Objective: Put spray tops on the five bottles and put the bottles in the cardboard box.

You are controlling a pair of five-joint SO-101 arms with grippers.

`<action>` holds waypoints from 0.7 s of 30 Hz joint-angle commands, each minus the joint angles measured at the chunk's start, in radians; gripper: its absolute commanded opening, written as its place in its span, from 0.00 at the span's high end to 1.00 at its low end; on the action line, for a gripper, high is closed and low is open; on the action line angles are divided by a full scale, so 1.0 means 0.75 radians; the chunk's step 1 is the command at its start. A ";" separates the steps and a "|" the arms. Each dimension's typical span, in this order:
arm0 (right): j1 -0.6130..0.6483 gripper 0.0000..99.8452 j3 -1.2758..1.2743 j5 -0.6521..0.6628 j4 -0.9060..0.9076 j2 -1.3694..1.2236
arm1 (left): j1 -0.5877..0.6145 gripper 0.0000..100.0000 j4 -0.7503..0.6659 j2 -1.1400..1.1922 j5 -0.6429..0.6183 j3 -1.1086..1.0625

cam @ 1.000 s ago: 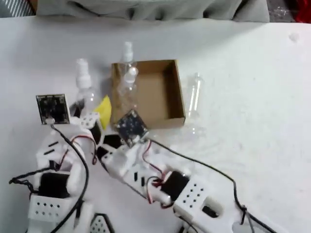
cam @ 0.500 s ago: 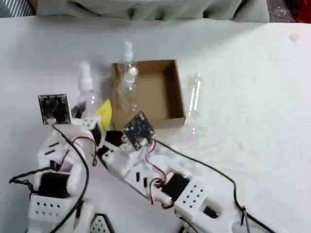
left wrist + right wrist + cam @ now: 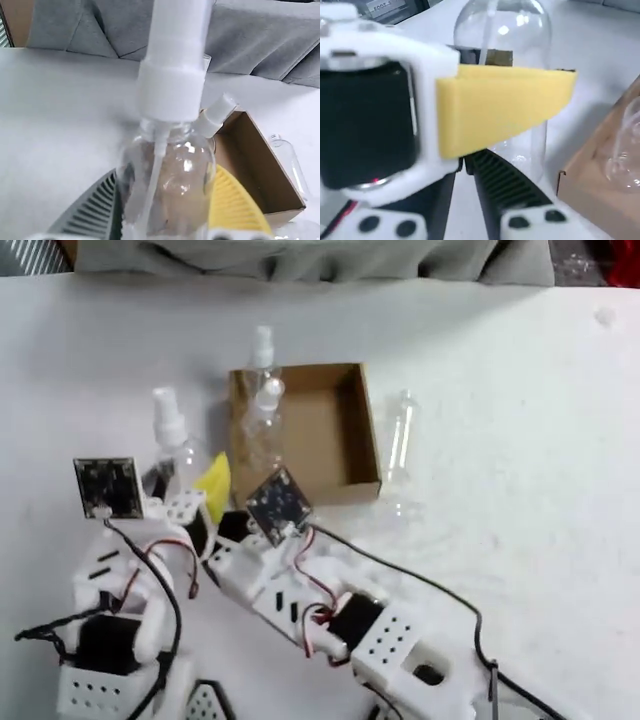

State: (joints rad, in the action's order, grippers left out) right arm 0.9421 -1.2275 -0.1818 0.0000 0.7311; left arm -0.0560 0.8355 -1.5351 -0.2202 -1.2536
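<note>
White counter (image 3: 520,390), with grey cloth (image 3: 300,258) bunched along its far edge.

Left tool (image 3: 167,175): pinching a clear bottle (image 3: 175,150) by the body, between a grey ribbed finger (image 3: 95,210) on one side and a yellow finger (image 3: 232,205) on the other. Both fingers touch the bottle wall below the shoulder. A white spray top (image 3: 172,75) is seated on the neck, with its dip tube (image 3: 152,180) running down inside. The bottle stands roughly upright. Whether its base rests on the counter, cannot tell.

Right tool (image 3: 466,175): low and close against the left tool, on the side facing the box. Whether spread or pressed together, cannot tell.

In the high view, the held bottle is just left of the cardboard box (image 3: 330,440), near its front-left corner. The box is open-topped. Two capped bottles (image 3: 265,430) stand at its left wall: the nearer one is inside, while the farther one is at the far-left corner, in or behind cannot tell.

A bare bottle (image 3: 403,440), with no top on its neck, lies on its side just beside the box's right wall.
</note>
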 commanded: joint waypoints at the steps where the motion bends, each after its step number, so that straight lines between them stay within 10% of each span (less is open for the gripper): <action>1: -0.087 0.99 0.025 -0.004 0.064 0.058 | -0.066 0.98 0.018 -0.058 -0.008 0.018; 21: -0.263 0.99 0.051 0.012 0.287 0.114 | -0.069 0.98 0.016 -0.062 -0.006 0.006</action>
State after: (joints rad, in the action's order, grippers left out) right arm 0.8562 -1.2259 -0.1818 0.1565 0.8032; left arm -0.0928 0.8263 -1.5520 -0.2202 -1.2536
